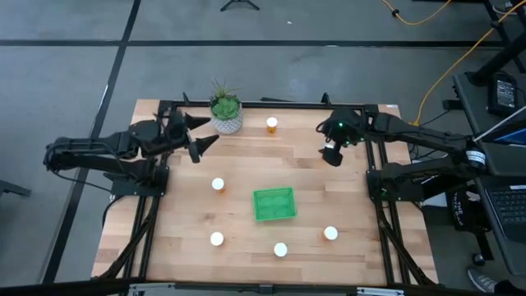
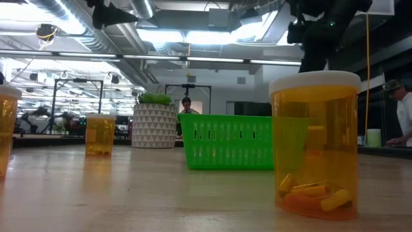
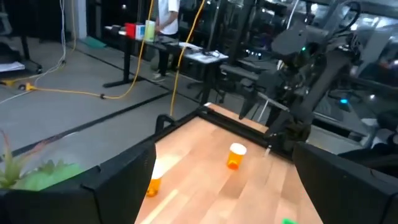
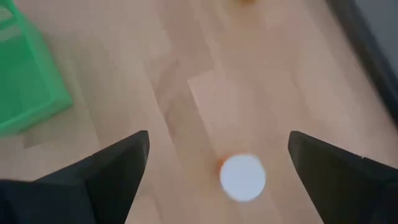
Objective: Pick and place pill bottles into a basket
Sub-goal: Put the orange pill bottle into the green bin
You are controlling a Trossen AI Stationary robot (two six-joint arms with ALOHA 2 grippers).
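Note:
Five orange pill bottles with white caps stand upright on the wooden table: at the far side (image 1: 271, 124), left of centre (image 1: 218, 184), and three along the near side (image 1: 216, 238), (image 1: 280, 249), (image 1: 330, 233). The green basket (image 1: 274, 204) sits at the table's middle with nothing in it. My right gripper (image 1: 333, 154) is open and points down. A further bottle's white cap (image 4: 242, 177) shows below and between its fingers, untouched. My left gripper (image 1: 197, 136) is open and empty, raised beside the plant.
A green plant in a white pot (image 1: 225, 113) stands at the far edge, next to my left gripper. A black frame (image 1: 271, 104) runs round the table's edges. In the low view one bottle (image 2: 315, 142) stands close to the camera, in front of the basket (image 2: 232, 148).

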